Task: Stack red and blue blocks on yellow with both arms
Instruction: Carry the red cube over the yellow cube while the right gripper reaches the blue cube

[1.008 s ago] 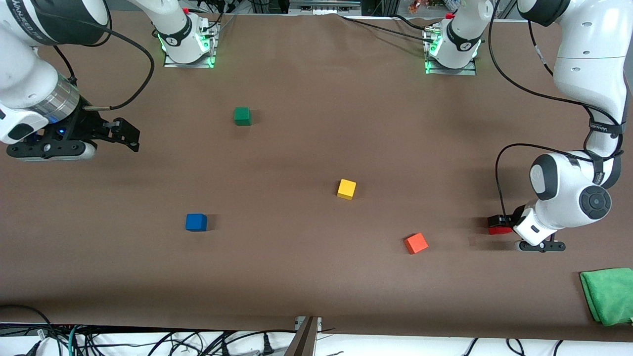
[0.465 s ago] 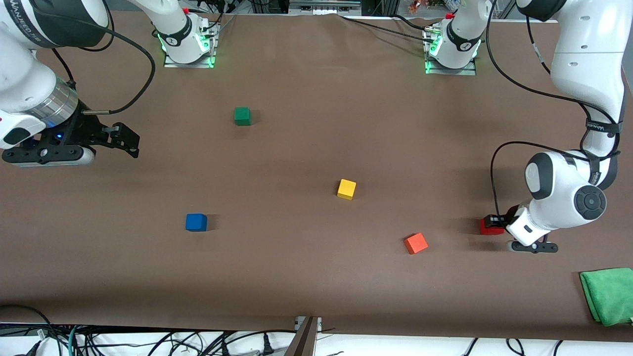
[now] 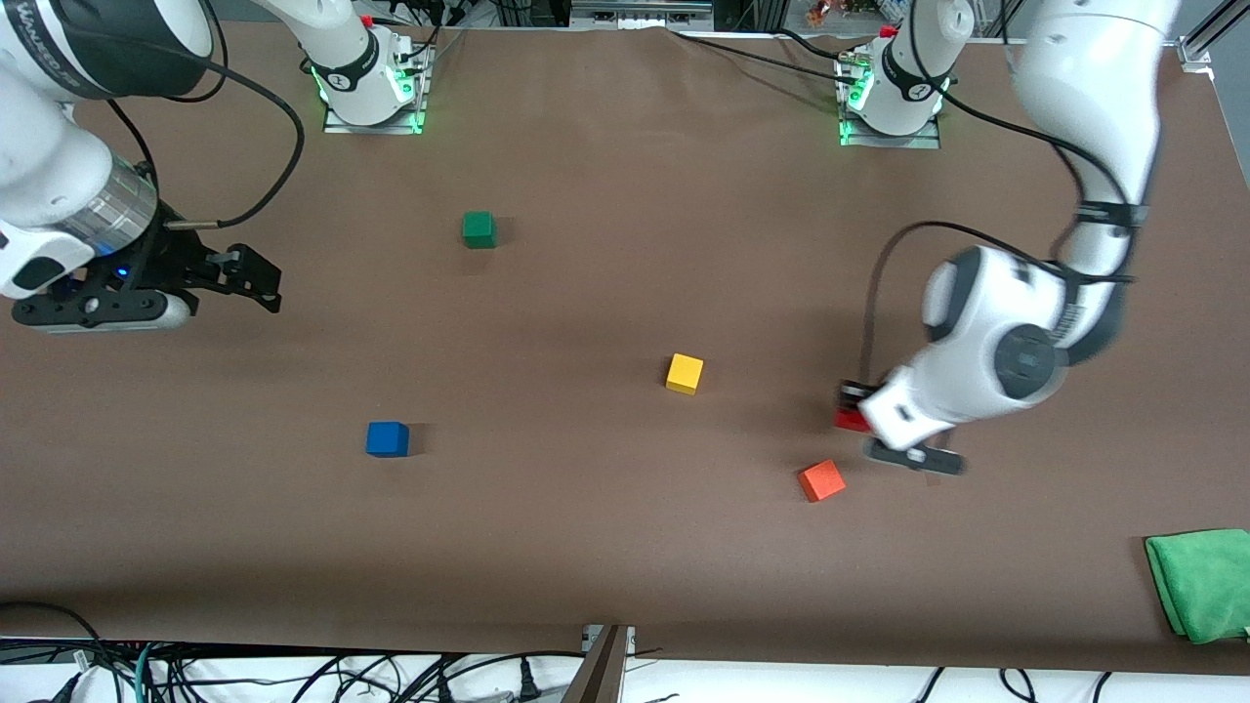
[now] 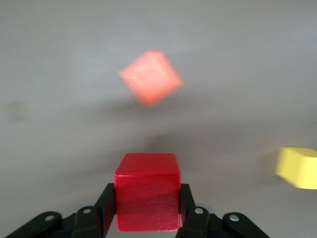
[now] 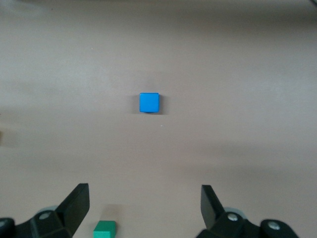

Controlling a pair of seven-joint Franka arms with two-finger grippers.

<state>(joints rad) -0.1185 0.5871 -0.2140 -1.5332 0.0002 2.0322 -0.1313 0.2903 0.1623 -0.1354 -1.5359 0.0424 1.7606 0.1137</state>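
Note:
My left gripper is shut on the red block and holds it in the air over the table, near the orange cube. In the left wrist view the red block sits between the black fingers, with the yellow block at the edge. The blue block lies on the table toward the right arm's end; it shows in the right wrist view. My right gripper is open and empty, up in the air at the right arm's end.
An orange cube lies near the left gripper, nearer to the front camera. A dark green cube lies toward the robot bases. A green cloth lies at the table corner at the left arm's end.
My left arm has carried the red block toward the yellow block. My right arm has barely moved.

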